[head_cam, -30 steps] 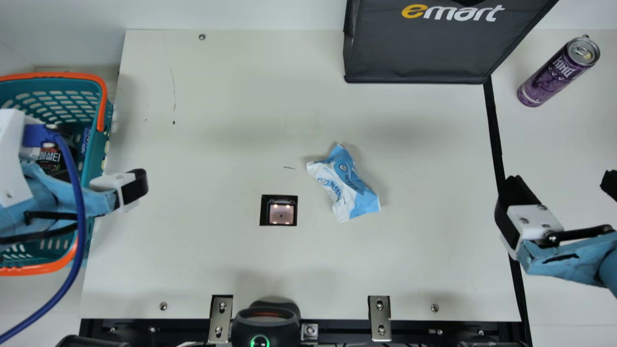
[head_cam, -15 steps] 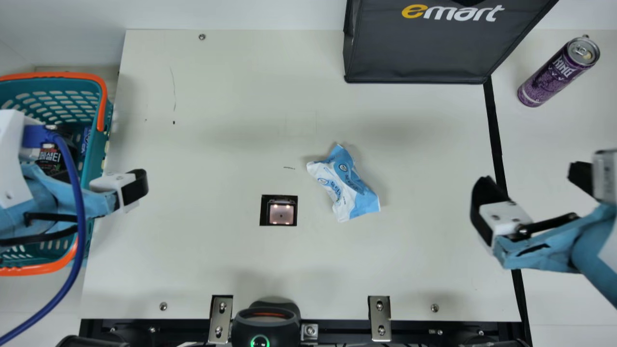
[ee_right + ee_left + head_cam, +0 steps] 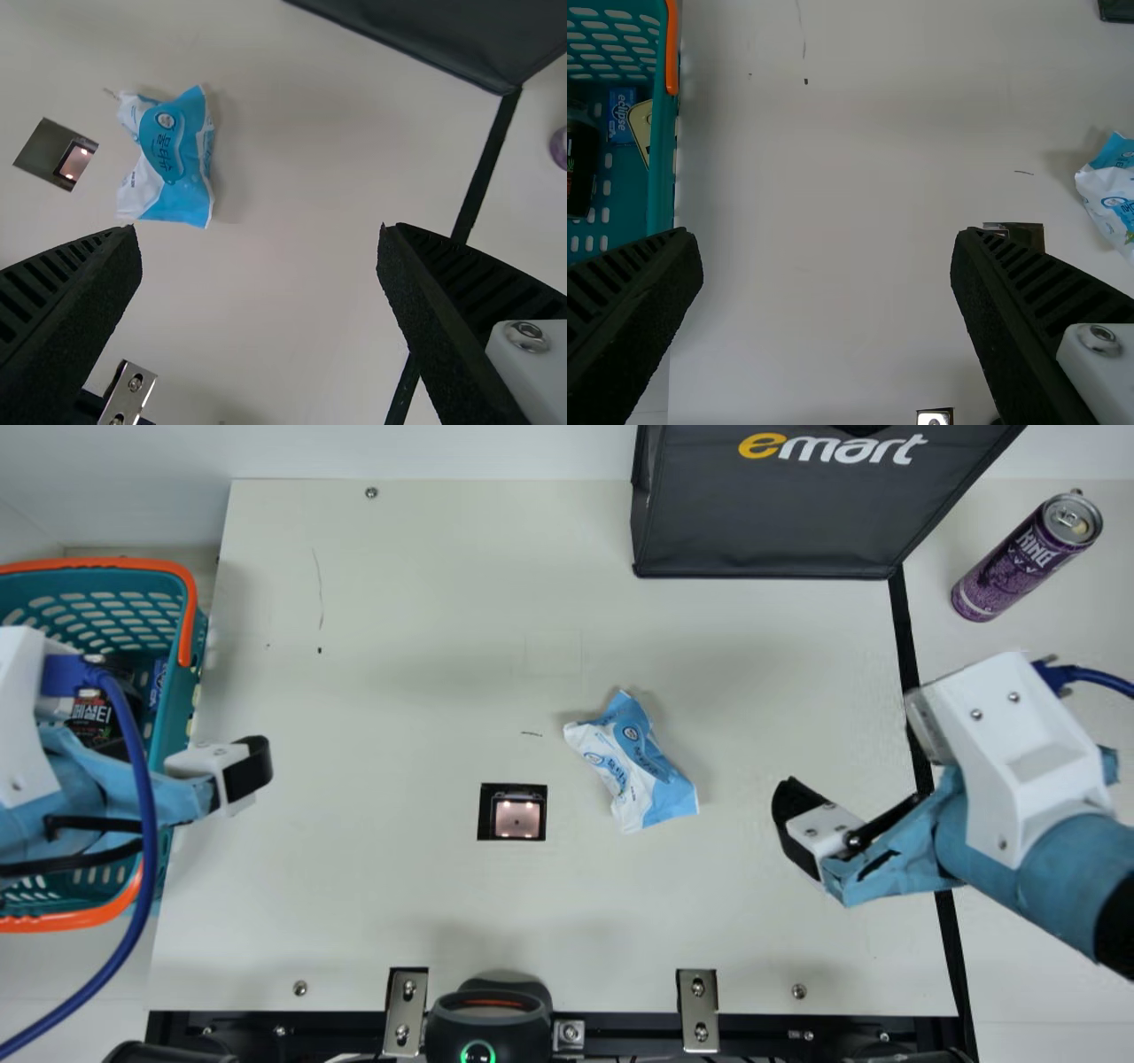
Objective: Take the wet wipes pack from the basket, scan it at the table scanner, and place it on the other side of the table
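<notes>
The wipes (image 3: 631, 766) lie on the table (image 3: 399, 912) between the scanner (image 3: 516, 817) and the right claw (image 3: 260, 232), whose fingers stand wide apart around nothing — room, I'd guess, to close over something so soft and puffy. The scanner is beyond them from that claw, so they look set down partway for it to collect, though whether they've been scanned I can't tell. Over by the basket (image 3: 97, 563), the left claw (image 3: 827, 235) is spread and empty too — probably its part is done.

Wet wipes pack (image 3: 631, 766) is wrapped in creased plastic; basket (image 3: 115, 563), moulded in smooth plastic; bag (image 3: 762, 522), faced in matt cloth.
</notes>
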Controlling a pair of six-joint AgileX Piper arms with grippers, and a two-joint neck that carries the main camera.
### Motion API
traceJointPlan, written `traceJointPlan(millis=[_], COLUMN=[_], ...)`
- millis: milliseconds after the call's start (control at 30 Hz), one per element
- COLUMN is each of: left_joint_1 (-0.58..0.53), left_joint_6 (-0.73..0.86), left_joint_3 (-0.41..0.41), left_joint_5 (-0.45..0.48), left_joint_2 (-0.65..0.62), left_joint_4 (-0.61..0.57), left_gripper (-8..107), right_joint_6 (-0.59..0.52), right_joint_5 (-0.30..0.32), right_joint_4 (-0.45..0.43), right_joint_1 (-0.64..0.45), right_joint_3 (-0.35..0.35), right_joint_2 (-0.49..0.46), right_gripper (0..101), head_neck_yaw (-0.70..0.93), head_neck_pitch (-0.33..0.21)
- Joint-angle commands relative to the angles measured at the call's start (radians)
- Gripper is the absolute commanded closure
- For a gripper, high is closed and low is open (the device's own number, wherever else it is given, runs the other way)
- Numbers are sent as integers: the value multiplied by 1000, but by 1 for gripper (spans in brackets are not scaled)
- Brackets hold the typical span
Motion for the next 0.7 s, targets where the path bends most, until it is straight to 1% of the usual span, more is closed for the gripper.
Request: traceJointPlan(millis=[0, 100, 233, 533, 667], left_joint_1=[0, 0, 0, 0, 0], left_joint_6=[0, 0, 0, 0, 0], left_joint_3=[0, 0, 0, 0, 0], left_joint_5=[0, 0, 0, 0, 0], left_joint_2=[0, 0, 0, 0, 0], left_joint_4=[0, 0, 0, 0, 0], left_gripper=[9, 9, 9, 9, 9], right_joint_6=[-35, -45, -12, 147, 224], right_joint_5=[2, 2, 2, 2, -20], right_joint_4=[9, 12, 1, -42, -62], right_joint_1=[0, 8, 46, 186, 253], right_joint_3=[1, -2, -14, -60, -65], right_joint_2=[21, 52, 95, 206, 255], right_gripper=[6, 6, 6, 6, 6], head_neck_yaw=[2, 2, 2, 2, 2], head_neck_pitch=[-29, -29, -29, -29, -29])
